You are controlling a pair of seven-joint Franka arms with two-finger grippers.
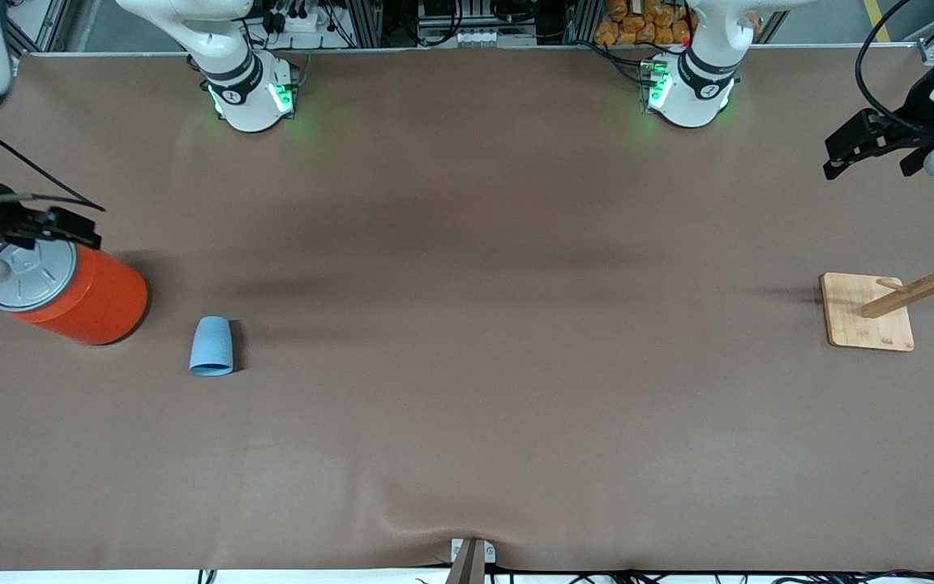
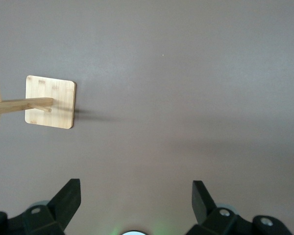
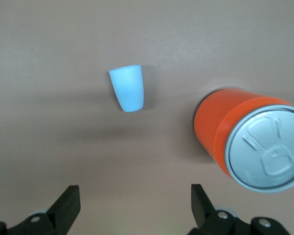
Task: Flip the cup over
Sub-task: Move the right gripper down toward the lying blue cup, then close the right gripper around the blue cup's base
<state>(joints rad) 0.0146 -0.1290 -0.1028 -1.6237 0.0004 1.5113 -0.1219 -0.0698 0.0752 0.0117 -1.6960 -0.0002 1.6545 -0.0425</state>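
Cup on its side on brown table, toward right arm's end, beside orange can, slightly nearer the front camera, not touching it. Right gripper up over can's grey lid edge, fingers spread wide, empty. Left gripper waiting over left arm's end, fingers apart, near wooden rack. Nothing touching cup.
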